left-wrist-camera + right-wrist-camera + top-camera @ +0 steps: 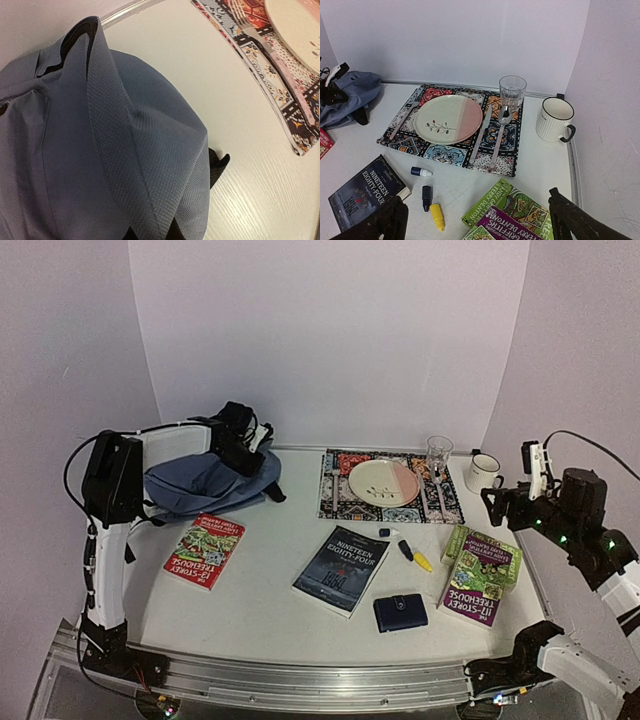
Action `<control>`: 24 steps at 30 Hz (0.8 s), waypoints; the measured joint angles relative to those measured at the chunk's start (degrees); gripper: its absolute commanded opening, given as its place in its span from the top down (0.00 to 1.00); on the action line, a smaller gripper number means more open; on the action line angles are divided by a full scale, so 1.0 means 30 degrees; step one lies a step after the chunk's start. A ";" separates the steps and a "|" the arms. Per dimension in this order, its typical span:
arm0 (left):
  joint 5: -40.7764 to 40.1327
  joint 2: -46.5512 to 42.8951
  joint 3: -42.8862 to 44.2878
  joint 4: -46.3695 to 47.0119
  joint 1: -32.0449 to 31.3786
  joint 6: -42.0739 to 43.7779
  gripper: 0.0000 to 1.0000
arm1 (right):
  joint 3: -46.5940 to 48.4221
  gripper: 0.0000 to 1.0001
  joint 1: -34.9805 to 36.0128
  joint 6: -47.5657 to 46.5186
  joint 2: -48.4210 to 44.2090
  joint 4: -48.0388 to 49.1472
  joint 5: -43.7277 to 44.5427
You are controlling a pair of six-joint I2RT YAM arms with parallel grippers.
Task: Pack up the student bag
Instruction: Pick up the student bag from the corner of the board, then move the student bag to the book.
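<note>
Far left: the bag point(205, 480) lies as a soft mound against the back wall and blocks that corner. A bare lane of table point(295, 525) runs between it and the placemat point(338, 502). The plate point(384, 481) sits low on the mat. The glass point(439, 452) and, beside the mat, the mug point(482, 471) stand upright, the tallest obstacles. An open strip separates the red book point(205, 549) from the dark book point(341, 568). The wallet point(400, 612), small bottles point(405, 549) and green books point(482, 570) crowd the near right.
</note>
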 measured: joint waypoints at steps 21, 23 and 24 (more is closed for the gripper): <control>0.1172 -1.0431 -0.2326 -0.5731 -0.5786 0.2691 1.00 | 0.3660 0.03 0.0386 0.1710 0.5779 0.0522 -0.6108; 0.0665 -1.0676 -0.3770 -0.5870 -0.7297 0.2313 1.00 | 0.3844 0.03 0.0728 0.2083 0.6256 0.0689 -0.6518; 0.0455 -1.0720 -0.4373 -0.5967 -0.7951 0.2131 1.00 | 0.3925 0.03 0.0907 0.2257 0.6507 0.0788 -0.6681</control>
